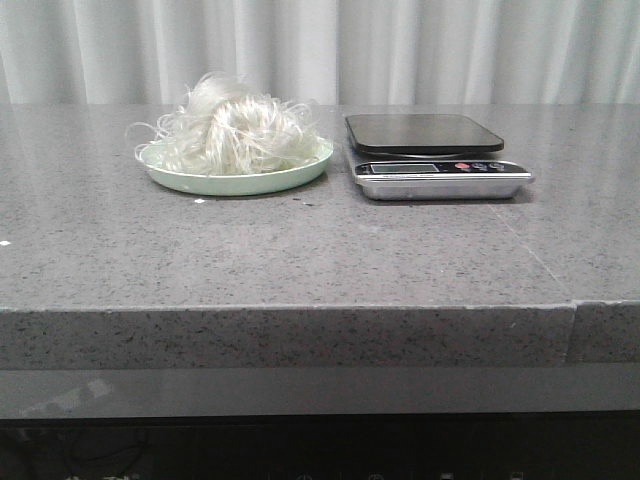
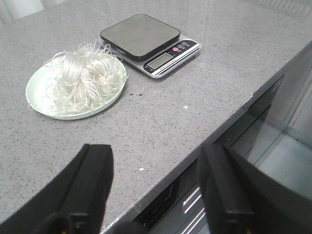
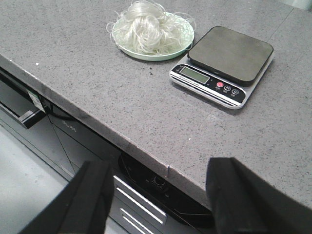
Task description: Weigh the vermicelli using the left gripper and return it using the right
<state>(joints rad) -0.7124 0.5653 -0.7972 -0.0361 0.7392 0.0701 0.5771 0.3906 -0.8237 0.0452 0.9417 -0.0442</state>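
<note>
In the front view, the vermicelli (image 1: 235, 130) sits heaped on a pale green plate (image 1: 300, 177), just beside a digital kitchen scale (image 1: 432, 152) whose dark platform is bare. No gripper shows here. Loose strands hang over the plate rim, so a grasp may drag some onto the grey countertop (image 1: 300, 250).

In the left wrist view, the left gripper (image 2: 155, 187) is spread wide and holds nothing, near the counter edge and well apart from the vermicelli (image 2: 83, 80). The strands look springy; a shallow pinch may take only a small tuft.

In the right wrist view, the right gripper (image 3: 158, 197) is also spread and empty, off the counter edge. The scale (image 3: 222, 63) buttons face this side; a careless placement could press them.
</note>
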